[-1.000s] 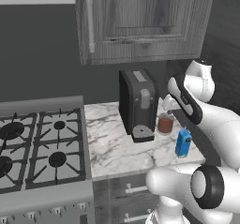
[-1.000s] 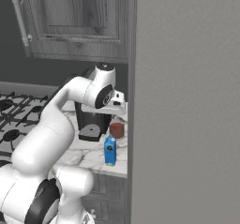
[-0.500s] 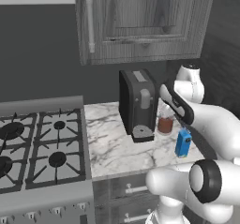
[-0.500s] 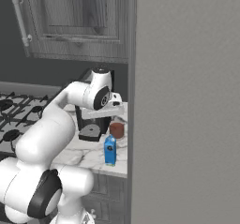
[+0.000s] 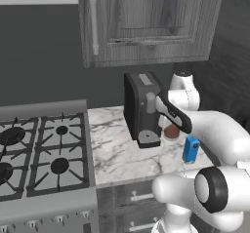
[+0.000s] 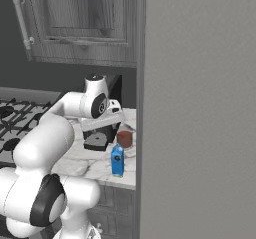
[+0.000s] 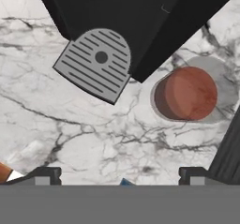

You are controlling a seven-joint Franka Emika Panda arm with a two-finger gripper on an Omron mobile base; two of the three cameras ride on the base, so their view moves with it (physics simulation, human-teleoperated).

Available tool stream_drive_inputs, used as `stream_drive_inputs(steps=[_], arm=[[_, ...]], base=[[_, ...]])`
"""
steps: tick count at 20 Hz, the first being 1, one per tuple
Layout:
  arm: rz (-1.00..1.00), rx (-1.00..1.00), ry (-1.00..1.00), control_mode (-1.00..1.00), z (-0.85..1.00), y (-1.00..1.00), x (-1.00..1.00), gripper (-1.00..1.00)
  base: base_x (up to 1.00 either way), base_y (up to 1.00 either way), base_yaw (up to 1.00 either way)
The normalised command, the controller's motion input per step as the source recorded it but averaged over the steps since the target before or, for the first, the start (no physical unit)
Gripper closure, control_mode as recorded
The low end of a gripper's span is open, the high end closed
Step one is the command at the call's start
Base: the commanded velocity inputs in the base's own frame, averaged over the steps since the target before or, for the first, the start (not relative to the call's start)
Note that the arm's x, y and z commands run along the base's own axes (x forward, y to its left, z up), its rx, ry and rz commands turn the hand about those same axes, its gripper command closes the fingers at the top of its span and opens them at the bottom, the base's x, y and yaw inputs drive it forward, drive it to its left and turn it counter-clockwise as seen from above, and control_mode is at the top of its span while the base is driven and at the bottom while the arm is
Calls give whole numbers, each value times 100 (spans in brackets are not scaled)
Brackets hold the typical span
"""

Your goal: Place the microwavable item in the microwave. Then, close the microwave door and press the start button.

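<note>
From the left base view, my arm has swung lower since a second ago, over the cup [image 5: 171, 131] beside the coffee machine [image 5: 142, 109] on the marble counter [image 5: 117, 149]. The right base view shows the blue bottle [image 6: 117, 159] just in front of the cup, which stands upright. In the hand view my gripper [image 7: 120, 175] stands wide, empty.
</note>
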Motion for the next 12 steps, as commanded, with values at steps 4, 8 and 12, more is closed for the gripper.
stream_drive_inputs(steps=[4, 8, 12], arm=[[4, 0, 0, -100, -10, -1, 0, -100], [5, 0, 0, -100, -8, -3, 0, -100], [7, 0, 0, -100, -4, -5, 0, -100]], base=[[0, 0, 0], [0, 0, 0], [0, 0, 0]])
